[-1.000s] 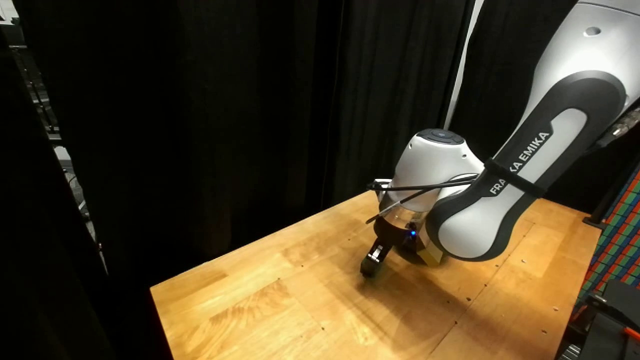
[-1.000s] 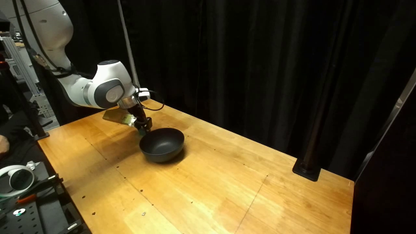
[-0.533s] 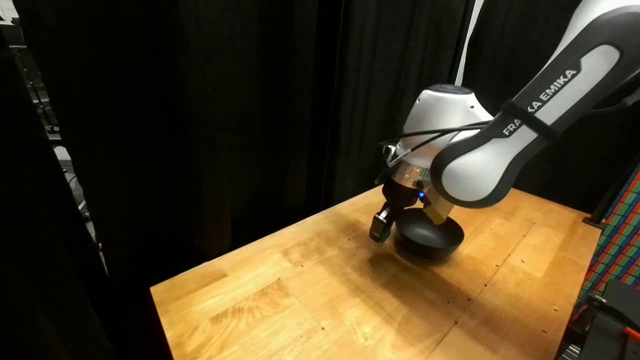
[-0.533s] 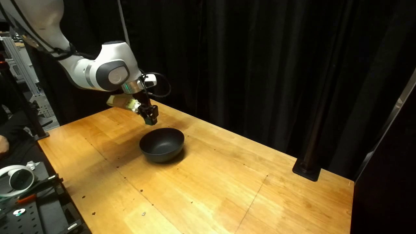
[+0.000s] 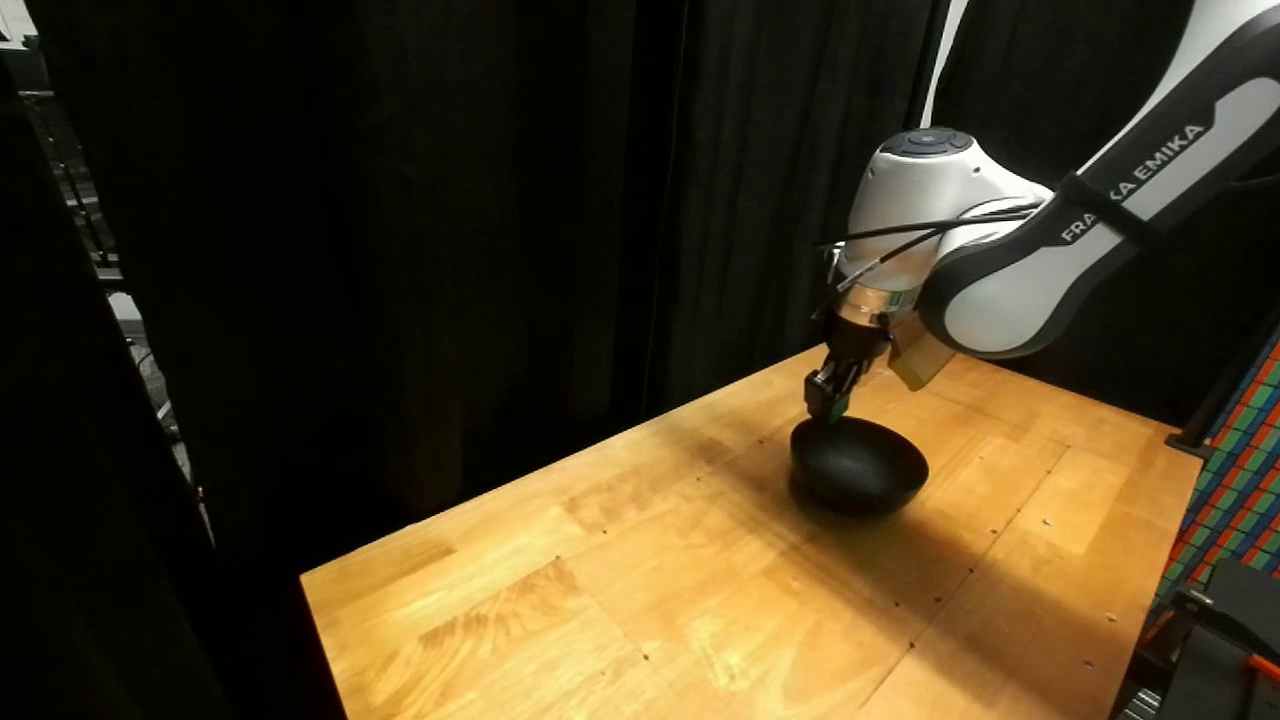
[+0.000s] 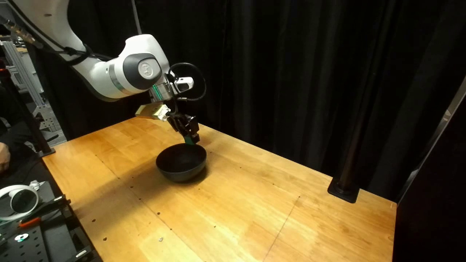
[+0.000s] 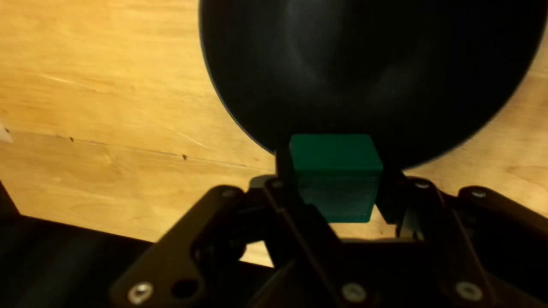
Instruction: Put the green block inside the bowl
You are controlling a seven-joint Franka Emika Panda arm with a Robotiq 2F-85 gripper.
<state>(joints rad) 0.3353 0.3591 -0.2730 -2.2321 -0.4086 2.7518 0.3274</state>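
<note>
The green block (image 7: 336, 154) is a small teal-green cube held between my fingertips in the wrist view. My gripper (image 7: 336, 182) is shut on it, one finger on each side. The round black bowl (image 7: 252, 102) fills the upper part of the wrist view. In both exterior views the bowl (image 5: 870, 490) (image 6: 184, 176) stands upright on the table. My gripper (image 5: 828, 395) (image 6: 192, 134) is above the table at the bowl's rim. The block (image 5: 840, 405) (image 6: 189, 140) shows low between the fingers, just above the rim; whether it touches the rim I cannot tell.
The wooden table (image 5: 600, 600) (image 6: 236, 218) carries the bowl. A black post base (image 6: 344, 189) stands at the table's far edge. A dark cart with a white round object (image 6: 22, 200) stands beside the table. Black curtains (image 6: 273, 72) hang behind.
The gripper, holding the green block, has risen from near the table beside the bowl and moved across to above the bowl's rim. The bowl has stayed in place.
</note>
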